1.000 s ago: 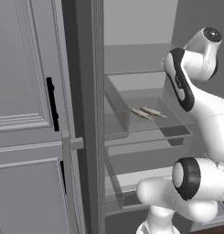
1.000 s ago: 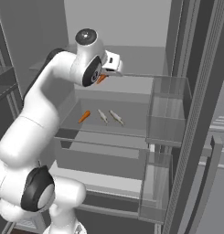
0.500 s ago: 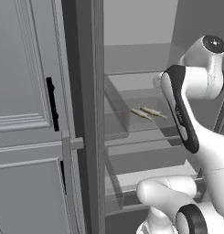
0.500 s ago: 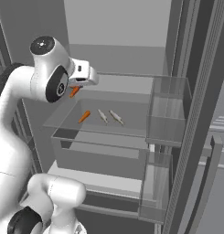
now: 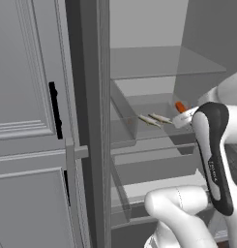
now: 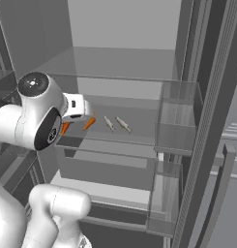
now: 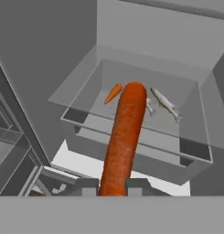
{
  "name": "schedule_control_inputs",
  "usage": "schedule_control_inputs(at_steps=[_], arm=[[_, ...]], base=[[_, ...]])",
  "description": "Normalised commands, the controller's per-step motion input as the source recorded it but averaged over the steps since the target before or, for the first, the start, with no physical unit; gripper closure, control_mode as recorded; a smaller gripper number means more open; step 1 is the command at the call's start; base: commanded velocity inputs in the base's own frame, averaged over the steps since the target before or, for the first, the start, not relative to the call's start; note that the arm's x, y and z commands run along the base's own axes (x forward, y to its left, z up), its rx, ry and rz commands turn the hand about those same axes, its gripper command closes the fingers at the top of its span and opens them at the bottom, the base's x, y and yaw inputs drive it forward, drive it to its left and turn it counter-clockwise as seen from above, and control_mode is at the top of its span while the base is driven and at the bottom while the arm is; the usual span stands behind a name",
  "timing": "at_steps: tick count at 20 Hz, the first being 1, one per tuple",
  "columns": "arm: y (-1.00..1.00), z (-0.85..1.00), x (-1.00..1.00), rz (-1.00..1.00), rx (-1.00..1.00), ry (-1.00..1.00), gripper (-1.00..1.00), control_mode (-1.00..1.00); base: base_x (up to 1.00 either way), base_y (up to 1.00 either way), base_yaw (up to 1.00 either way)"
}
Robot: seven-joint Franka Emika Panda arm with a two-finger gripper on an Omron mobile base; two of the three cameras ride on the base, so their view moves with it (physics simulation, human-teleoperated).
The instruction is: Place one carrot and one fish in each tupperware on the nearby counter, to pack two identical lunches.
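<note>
My gripper (image 7: pixel 112 185) is shut on a long orange carrot (image 7: pixel 125 137) that sticks straight out ahead of the fingers. In the left base view the gripper (image 5: pixel 184 116) hangs at the right, in front of the open fridge, with the carrot's tip (image 5: pixel 180 106) showing above it. A second, smaller carrot (image 7: pixel 113 93) lies on the glass fridge shelf above the drawer, beside two silvery fish (image 7: pixel 167 105), (image 7: pixel 149 106). The right base view shows that loose carrot (image 6: pixel 89 123) and the fish (image 6: pixel 108 123), (image 6: pixel 123 124) side by side. The tupperware and the counter are out of view.
A glass shelf (image 5: pixel 158 63) spans the fridge above the drawer. The open fridge door with clear bins (image 6: pixel 178 121) stands to the right. A grey panelled door with a black handle (image 5: pixel 53 109) closes off the left. A lower drawer (image 6: pixel 105 164) sits beneath.
The arm has swung back and down, carrying the held carrot out from over the drawer toward the fridge's front. The loose carrot and the fish have not moved.
</note>
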Motion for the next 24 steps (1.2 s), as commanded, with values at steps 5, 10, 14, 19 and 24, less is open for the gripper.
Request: schedule_control_inputs(at_steps=[5, 10, 14, 19, 24], arm=[[0.19, -0.7, -0.22, 0.0, -0.09, 0.21, 1.0, -1.0], [0.0, -0.12, -0.07, 0.0, 0.0, 0.06, 1.0, -1.0], [0.0, 0.0, -0.03, 0.0, 0.0, 0.0, 1.0, -1.0], [-0.06, 0.0, -0.12, 0.0, 0.0, 0.0, 1.0, 1.0], [0.0, 0.0, 0.0, 0.0, 0.0, 0.0, 1.0, 1.0]], base=[[0.0, 0.0, 0.0], [0.0, 0.0, 0.0], [0.0, 0.0, 0.0], [-0.8, -0.47, -0.21], [-1.0, -0.23, -0.25]])
